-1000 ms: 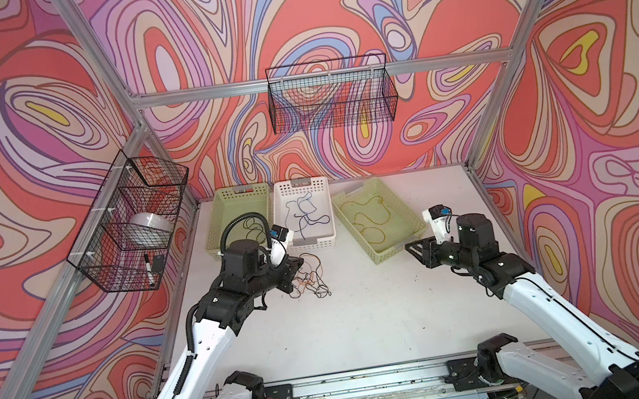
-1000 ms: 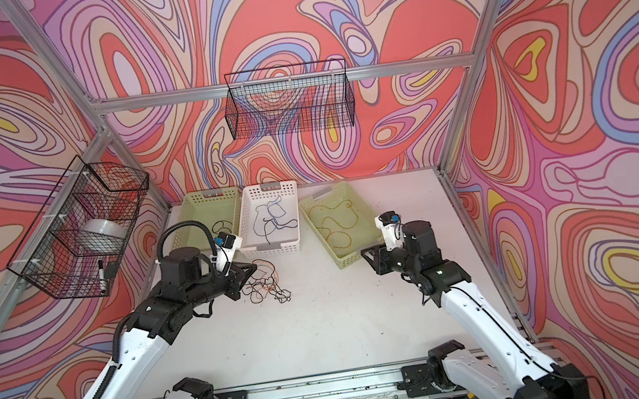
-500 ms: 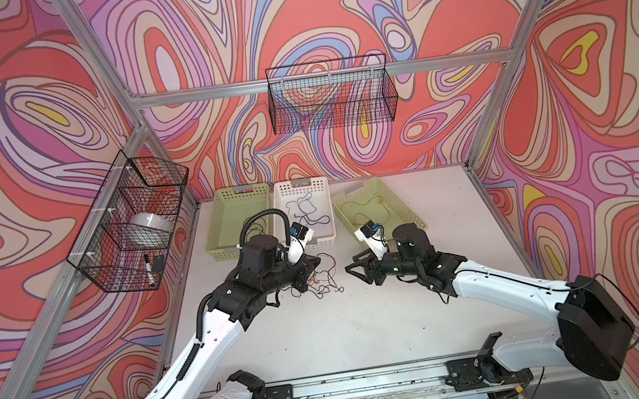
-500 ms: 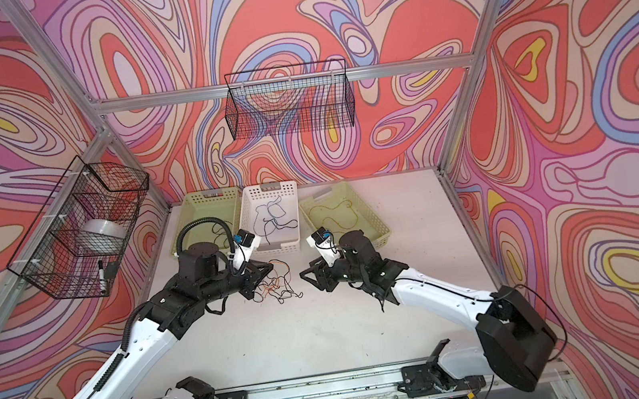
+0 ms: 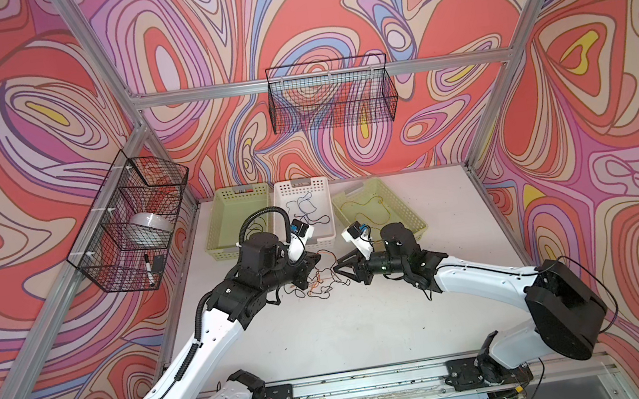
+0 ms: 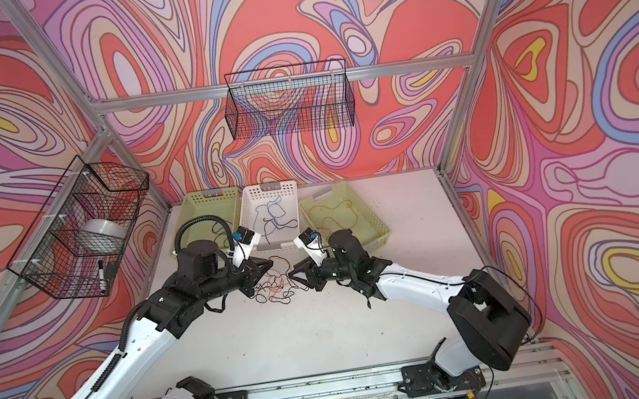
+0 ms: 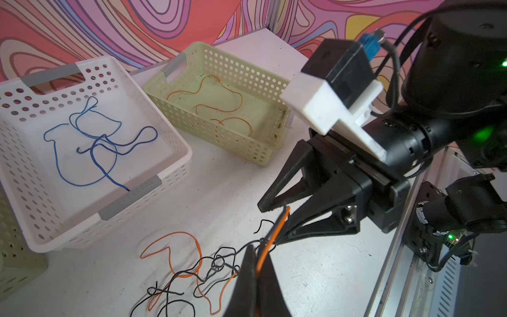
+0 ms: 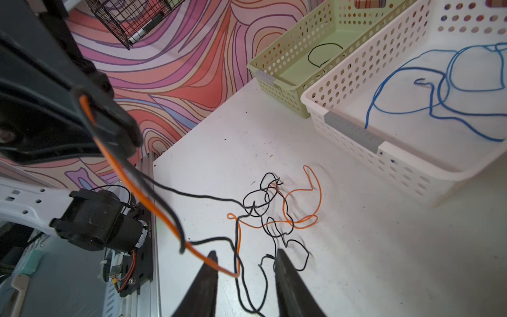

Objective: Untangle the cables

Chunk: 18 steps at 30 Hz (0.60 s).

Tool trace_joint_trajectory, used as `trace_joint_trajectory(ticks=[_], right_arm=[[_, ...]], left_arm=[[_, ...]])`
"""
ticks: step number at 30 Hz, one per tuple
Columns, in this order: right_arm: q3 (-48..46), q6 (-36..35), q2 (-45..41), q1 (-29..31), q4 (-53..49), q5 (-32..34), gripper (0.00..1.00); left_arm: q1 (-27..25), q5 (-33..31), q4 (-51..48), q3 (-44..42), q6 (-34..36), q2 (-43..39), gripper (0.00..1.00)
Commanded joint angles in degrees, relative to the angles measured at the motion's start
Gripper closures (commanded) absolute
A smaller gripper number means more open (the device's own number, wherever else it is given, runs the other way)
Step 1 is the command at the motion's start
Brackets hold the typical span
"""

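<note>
A tangle of orange and dark cables (image 5: 321, 286) (image 6: 275, 290) lies on the white table between both arms. My left gripper (image 5: 314, 260) (image 7: 256, 252) is shut on an orange cable (image 7: 270, 236) and a dark strand, lifting them off the pile. The right gripper (image 5: 339, 270) (image 8: 244, 260) faces it closely. It is open, its fingers (image 8: 282, 263) straddling the raised orange cable (image 8: 208, 260) and dark strands. Blue cables (image 7: 93, 142) lie in the white basket (image 5: 286, 230). More orange cable (image 7: 219, 109) lies in the right green basket (image 5: 408, 214).
A left green basket (image 5: 216, 239) holds a dark cable (image 8: 323, 53) behind my left arm. Wire baskets hang on the left wall (image 5: 129, 230) and the back wall (image 5: 331, 98). The aluminium rail (image 5: 375, 382) runs along the front edge.
My right arm has swung from the right green basket to the middle and now meets the left gripper at the tangle. The left gripper has shifted right, still shut on the cables.
</note>
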Motion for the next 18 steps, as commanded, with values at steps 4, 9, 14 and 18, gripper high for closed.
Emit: trace_joint_trajectory(ticks=[4,9,14,18], right_arm=[[0.7,5.1,-0.6,0.4,3.6,10.4,1.00],[-3.8,9.0,-9.7,-1.3,-1.4,30.3,1.00],[-5.4,10.0,-20.2,-6.1,-14.4,40.3,1.00],[-6.8,10.0,-28.7,-10.2,-21.5,43.1,1.00]], left_arm=[[-0.4,-1.1,-0.6,1.7,0.7,-0.5,1.00],[-0.3,-8.7,-2.8,1.4,2.4,-4.3,1.00],[0.1,-17.4,-5.3,2.4,5.5,-7.9,1.00],[1.3,-21.8,-7.1,3.8,6.6,-9.0,1.00]])
